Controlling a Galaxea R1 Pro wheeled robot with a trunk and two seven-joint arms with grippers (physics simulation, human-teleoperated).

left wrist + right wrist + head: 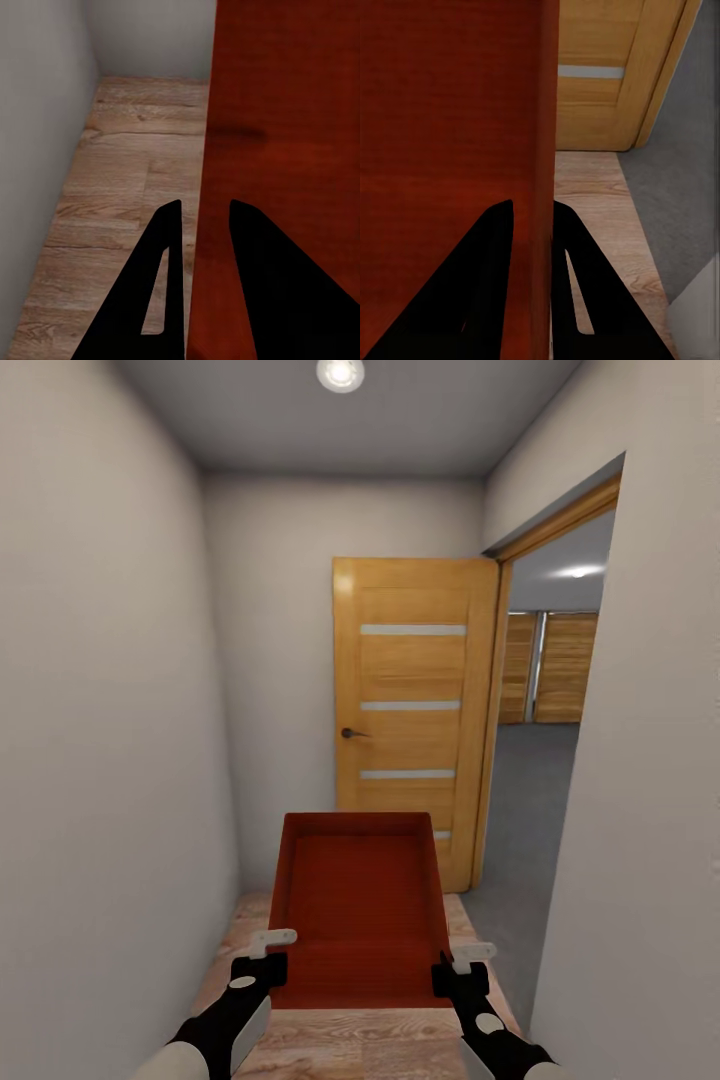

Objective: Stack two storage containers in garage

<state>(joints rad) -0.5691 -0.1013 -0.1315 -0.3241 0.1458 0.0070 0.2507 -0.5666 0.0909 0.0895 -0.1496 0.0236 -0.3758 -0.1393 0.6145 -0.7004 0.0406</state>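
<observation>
I hold a red-orange storage container (358, 905) in the air in front of me, its open top facing up and nothing inside. My left gripper (264, 966) is shut on its near left wall; in the left wrist view the gripper (204, 217) has a black finger on each side of that red wall (285, 150). My right gripper (462, 974) is shut on the near right wall, and in the right wrist view that gripper (534, 214) straddles the wall (457, 112) the same way. Through a doorway at right lies the grey garage floor (525, 810).
I am in a narrow hallway with plain walls close on both sides and a light wood-plank floor (380, 1040). An open wooden door (412, 710) stands ahead against the far wall. The doorway at right shows wooden garage doors (550, 665) beyond.
</observation>
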